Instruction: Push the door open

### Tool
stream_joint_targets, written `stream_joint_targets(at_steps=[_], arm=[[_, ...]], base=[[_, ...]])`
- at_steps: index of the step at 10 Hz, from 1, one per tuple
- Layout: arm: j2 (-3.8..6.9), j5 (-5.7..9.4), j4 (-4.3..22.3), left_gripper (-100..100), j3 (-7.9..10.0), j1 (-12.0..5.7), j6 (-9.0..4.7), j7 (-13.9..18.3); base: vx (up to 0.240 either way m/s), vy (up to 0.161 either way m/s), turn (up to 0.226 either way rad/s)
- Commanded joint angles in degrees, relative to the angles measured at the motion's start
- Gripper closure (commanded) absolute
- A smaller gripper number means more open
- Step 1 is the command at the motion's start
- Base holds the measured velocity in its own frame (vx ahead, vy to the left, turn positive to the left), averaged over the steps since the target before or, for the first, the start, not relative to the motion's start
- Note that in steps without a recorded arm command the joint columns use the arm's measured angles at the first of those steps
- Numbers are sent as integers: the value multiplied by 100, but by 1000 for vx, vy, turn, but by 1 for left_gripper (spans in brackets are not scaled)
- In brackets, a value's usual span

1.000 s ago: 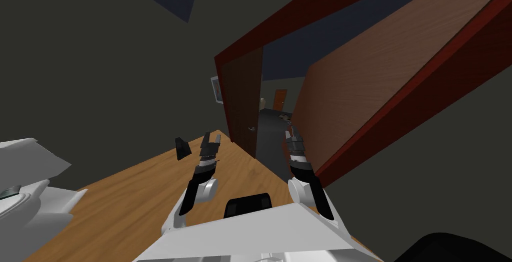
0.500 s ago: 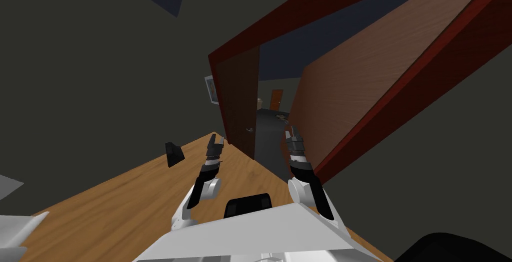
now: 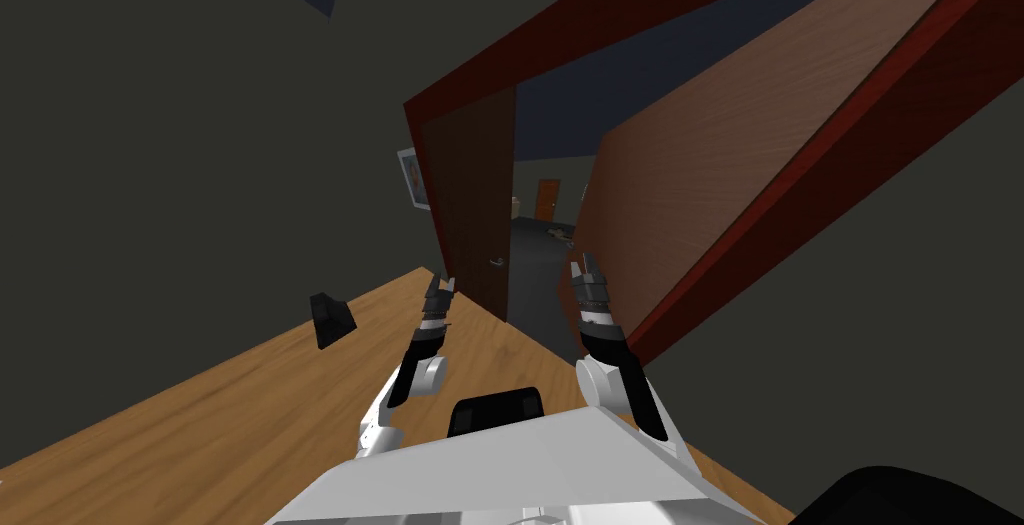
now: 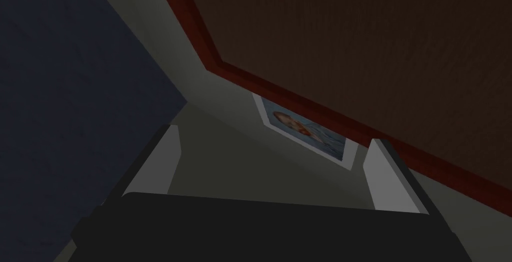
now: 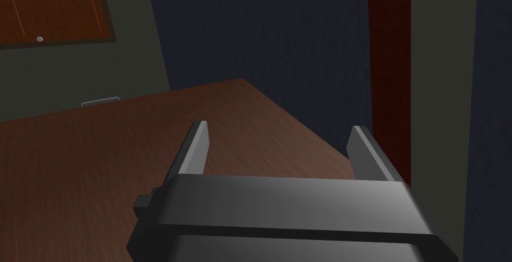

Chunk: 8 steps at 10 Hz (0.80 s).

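The reddish-brown wood-grained door (image 3: 720, 169) stands swung partly open in its dark red frame (image 3: 560, 34).

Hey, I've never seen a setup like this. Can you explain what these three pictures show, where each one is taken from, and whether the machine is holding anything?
This is a two-armed robot in a simulated house. The wide picture comes from a camera on its head, looking forward over its own body. In it the left gripper and right gripper reach forward. The other two pictures come from a camera on each wrist, looking out between that hand's two grey fingers. Both grippers are open and hold nothing. Ahead, in a red frame, a brown door stands partly open, and the right gripper is near its face. A small black object lies on the wooden floor.
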Motion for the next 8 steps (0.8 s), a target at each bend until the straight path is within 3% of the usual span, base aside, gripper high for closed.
stream_joint_targets(at_steps=[1,3,6,8], arm=[[7,10,166,-100,-22,-41,-27,1],[35,57,600,-100,-101,-237,-97,1],[48,80,919,-100,-141,-335,-132,1],[69,126,1324,-100,-219,-531,-202,1]], base=[[31,35,-53],[58,40,-114],[40,36,-85],[58,39,-143]])
